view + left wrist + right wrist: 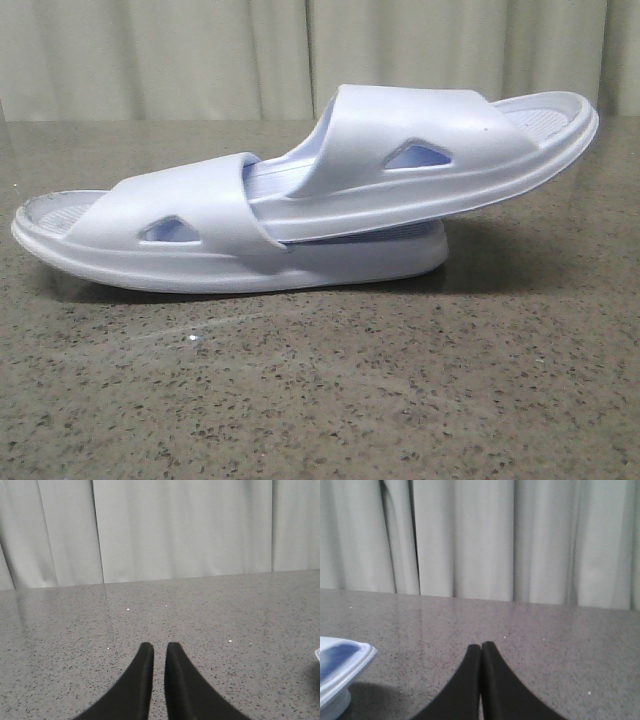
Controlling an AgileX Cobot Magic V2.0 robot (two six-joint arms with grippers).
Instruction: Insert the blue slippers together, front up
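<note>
The two pale blue-white slippers are nested in the middle of the table in the front view. The lower slipper (200, 262) lies flat, sole down. The upper slipper (430, 140) has one end tucked under the lower one's strap and its other end raised to the right. An end of a slipper (340, 665) shows at the edge of the right wrist view. My left gripper (159, 647) is empty over bare table, its fingers nearly together with a thin gap. My right gripper (481, 646) is shut on nothing. Neither gripper appears in the front view.
The speckled grey stone tabletop (320, 400) spreads around the slippers. A pale curtain (200, 50) hangs behind the table's far edge. A tiny pale sliver (317, 654) sits at the edge of the left wrist view.
</note>
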